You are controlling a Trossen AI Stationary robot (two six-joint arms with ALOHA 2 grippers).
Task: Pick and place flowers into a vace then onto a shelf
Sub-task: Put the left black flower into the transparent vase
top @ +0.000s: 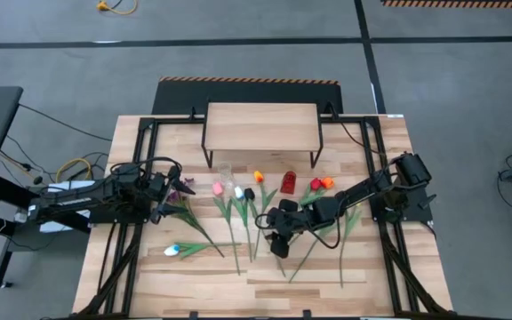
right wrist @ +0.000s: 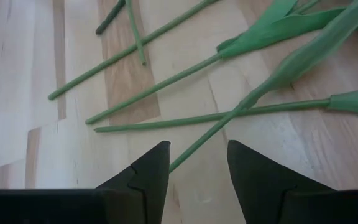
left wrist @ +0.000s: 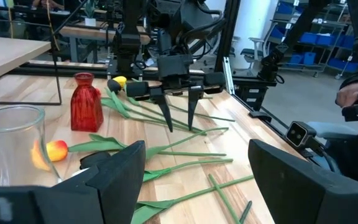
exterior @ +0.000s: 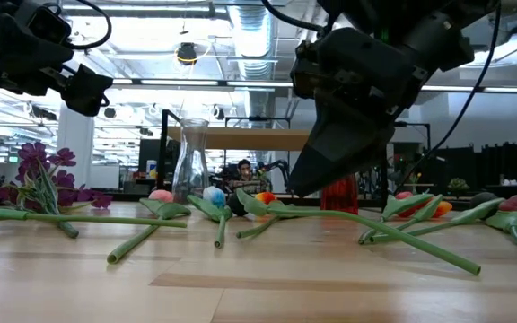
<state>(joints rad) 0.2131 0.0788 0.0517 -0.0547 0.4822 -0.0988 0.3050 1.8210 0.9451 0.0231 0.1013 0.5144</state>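
Observation:
Several artificial tulips (top: 238, 204) lie flat on the tabletop, heads toward the far edge and stems toward the near edge. One more tulip (top: 174, 251) lies crosswise near the left. A purple sprig (top: 185, 188) lies by my left gripper (top: 174, 184), which hovers open above it (exterior: 43, 175). My right gripper (top: 279, 249) points down over the stems, open. In the right wrist view one green stem (right wrist: 194, 148) runs between its fingers (right wrist: 197, 165) without visible touch. The light-wood shelf (top: 260, 127) stands at the far side.
A clear glass vase (top: 225, 169) and a small red vase (top: 290, 180) stand upright in front of the shelf, among the flower heads. Black frame rails (top: 118, 240) run along both table sides. Bare wood lies near the near edge (top: 265, 284).

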